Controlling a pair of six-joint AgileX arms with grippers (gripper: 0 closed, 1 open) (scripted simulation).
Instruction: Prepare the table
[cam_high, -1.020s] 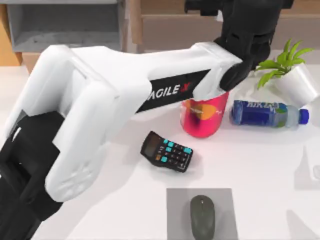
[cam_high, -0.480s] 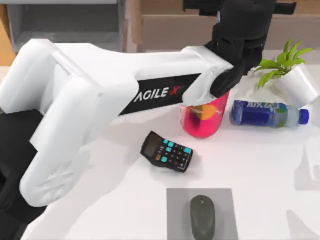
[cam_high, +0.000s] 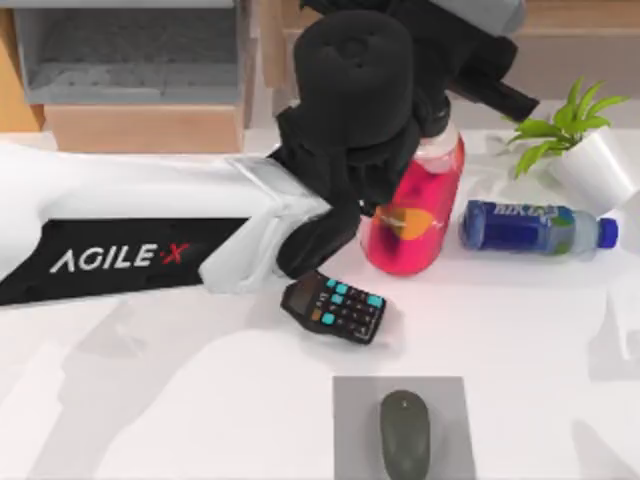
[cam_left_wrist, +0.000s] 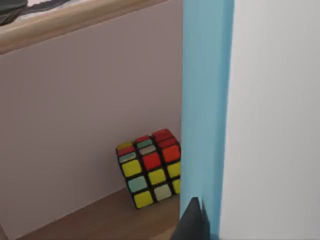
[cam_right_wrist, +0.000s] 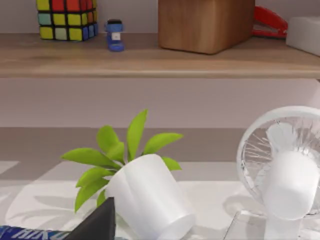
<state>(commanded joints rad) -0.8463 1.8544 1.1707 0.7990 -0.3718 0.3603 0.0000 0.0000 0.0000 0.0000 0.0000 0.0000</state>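
Note:
The white table (cam_high: 200, 400) carries a pink bottle (cam_high: 415, 215) standing upright near the middle back. My left arm (cam_high: 350, 120) reaches in from the left, its black wrist over and just left of that bottle. A dark tip of my left gripper (cam_left_wrist: 192, 225) shows beside a light blue upright panel (cam_left_wrist: 206, 110), with a colour cube (cam_left_wrist: 149, 168) on a wooden shelf beyond. My right gripper (cam_right_wrist: 97, 225) shows as a dark edge near a tipped white pot with a green plant (cam_right_wrist: 150, 200).
A black calculator (cam_high: 333, 307) lies in front of the bottle. A dark mouse (cam_high: 404, 432) rests on a grey mat (cam_high: 350, 400). A blue bottle (cam_high: 535, 228) lies on its side at right, by the plant (cam_high: 590, 160). A white fan (cam_right_wrist: 285, 170) stands nearby.
My left arm has swung: its white forearm dropped toward the left edge and the black wrist moved left and forward. More of the pink bottle shows now.

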